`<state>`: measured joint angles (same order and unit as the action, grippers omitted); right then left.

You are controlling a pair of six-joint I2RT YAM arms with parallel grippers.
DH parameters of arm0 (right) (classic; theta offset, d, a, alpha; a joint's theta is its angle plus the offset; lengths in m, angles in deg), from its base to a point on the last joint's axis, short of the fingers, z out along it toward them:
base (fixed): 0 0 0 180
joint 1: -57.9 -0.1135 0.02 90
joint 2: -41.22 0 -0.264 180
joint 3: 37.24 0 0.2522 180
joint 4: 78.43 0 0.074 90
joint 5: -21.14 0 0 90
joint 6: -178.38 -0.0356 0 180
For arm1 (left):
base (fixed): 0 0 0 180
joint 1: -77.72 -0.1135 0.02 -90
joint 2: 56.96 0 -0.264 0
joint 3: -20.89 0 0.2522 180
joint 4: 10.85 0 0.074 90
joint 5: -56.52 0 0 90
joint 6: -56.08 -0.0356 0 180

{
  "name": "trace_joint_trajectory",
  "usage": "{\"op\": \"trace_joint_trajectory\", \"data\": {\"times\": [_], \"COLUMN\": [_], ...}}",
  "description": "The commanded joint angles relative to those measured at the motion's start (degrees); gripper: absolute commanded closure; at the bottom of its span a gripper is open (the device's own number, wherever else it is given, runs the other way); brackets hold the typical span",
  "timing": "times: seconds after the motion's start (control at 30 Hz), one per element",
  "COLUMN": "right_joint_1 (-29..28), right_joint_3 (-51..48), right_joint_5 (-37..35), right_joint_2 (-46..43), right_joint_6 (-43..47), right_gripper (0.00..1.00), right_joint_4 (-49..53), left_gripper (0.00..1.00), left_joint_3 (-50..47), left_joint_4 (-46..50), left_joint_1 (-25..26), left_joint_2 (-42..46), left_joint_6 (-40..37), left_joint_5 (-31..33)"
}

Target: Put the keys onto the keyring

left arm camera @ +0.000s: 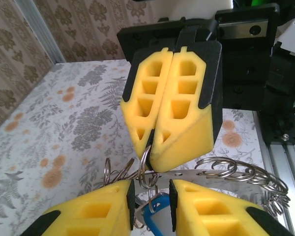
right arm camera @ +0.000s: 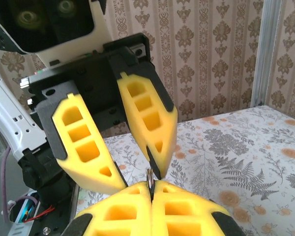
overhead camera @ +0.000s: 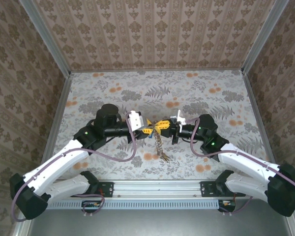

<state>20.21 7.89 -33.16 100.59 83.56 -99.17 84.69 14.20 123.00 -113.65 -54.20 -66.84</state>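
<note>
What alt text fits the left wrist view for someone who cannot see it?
A shut yellow-and-black right gripper pinches a thin silvery metal keyring, its ring chain trailing sideways. Below, the left gripper's parted yellow fingers flank a blue key head.

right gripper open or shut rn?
Shut. On the right gripper, the yellow fingers press together without a gap, pinching the keyring at the tips.

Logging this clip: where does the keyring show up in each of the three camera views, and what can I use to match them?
Top external: keyring mid-picture, its chain hanging down toward the near edge.
Left wrist: lower centre, just under the right gripper, chain loops trailing right.
Right wrist: a thin metal edge poking up at bottom centre.
Shared landmark: the yellow right gripper, shut on it.
</note>
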Motion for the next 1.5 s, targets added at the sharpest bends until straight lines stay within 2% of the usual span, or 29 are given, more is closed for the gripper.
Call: {"op": "trace_joint_trajectory", "data": {"times": [0.0, 0.03, 0.17, 0.3, 0.33, 0.43, 0.53, 0.6, 0.7, 0.83, 1.0, 1.17, 1.23, 1.4, 1.47], "right_joint_1": [-0.5, -0.5, -0.7, -0.8, -0.8, -0.8, -0.9, -0.8, -0.8, -1.0, -1.8, -2.6, -2.9, -3.4, -3.5], "right_joint_3": [2.7, 2.7, 2.6, 2.1, 2.1, 3.8, 8.4, 10.2, 11.8, 13.5, 12.5, 12.9, 12.8, 12.8, 12.8], "right_joint_5": [1.2, 1.0, 1.6, 1.9, 1.9, 2.6, 2.8, 2.7, 1.4, 1.1, 2.5, 2.0, 2.2, 2.9, 2.6], "right_joint_2": [-0.1, -0.1, 0.0, -0.5, -0.7, -2.6, -4.4, -5.4, -6.3, -5.5, -3.6, -2.1, -1.9, -1.2, -0.8], "right_joint_6": [0.8, 0.8, 1.3, 1.9, 2.2, 8.2, 19.9, 26.1, 30.6, 31.1, 25.6, 24.9, 24.9, 24.7, 24.2], "right_gripper": [1.0, 1.0, 1.0, 1.0, 1.0, 1.0, 0.8, 0.72, 0.66, 0.63, 0.62, 0.65, 0.68, 0.84, 0.84], "right_joint_4": [-4.5, -4.6, -4.8, -4.3, -3.8, 6.6, 25.6, 34.7, 41.7, 44.1, 37.4, 36.9, 37.2, 37.1, 36.7], "left_gripper": [0.73, 0.74, 0.83, 0.99, 1.0, 1.0, 1.0, 1.0, 1.0, 1.0, 1.0, 1.0, 1.0, 1.0, 1.0], "left_joint_3": [1.6, 1.8, 1.9, 1.8, 1.9, 3.2, 7.0, 10.5, 14.7, 18.4, 21.7, 23.4, 23.3, 23.8, 23.9], "left_joint_4": [-0.3, -0.4, -0.2, 0.5, 0.9, 4.9, 13.4, 20.3, 27.0, 31.0, 34.1, 36.2, 35.6, 35.1, 34.8], "left_joint_1": [-0.3, -0.3, -0.3, -0.5, -0.5, -0.6, -0.1, 1.8, 3.3, 4.9, 6.5, 7.7, 7.8, 8.0, 8.0], "left_joint_2": [-0.1, -0.2, -0.3, 0.0, 0.0, 0.4, -0.5, -2.0, -4.0, -6.5, -9.7, -11.8, -11.8, -12.2, -12.2], "left_joint_6": [1.9, 1.9, 1.6, 1.0, 0.7, -1.6, -6.5, -10.9, -14.4, -16.2, -17.6, -19.0, -19.1, -19.1, -19.0], "left_joint_5": [-3.1, -4.8, -5.0, -4.0, -3.9, -2.5, 1.1, 5.0, 7.3, 9.1, 9.1, 8.7, 8.3, 7.9, 7.6]}}
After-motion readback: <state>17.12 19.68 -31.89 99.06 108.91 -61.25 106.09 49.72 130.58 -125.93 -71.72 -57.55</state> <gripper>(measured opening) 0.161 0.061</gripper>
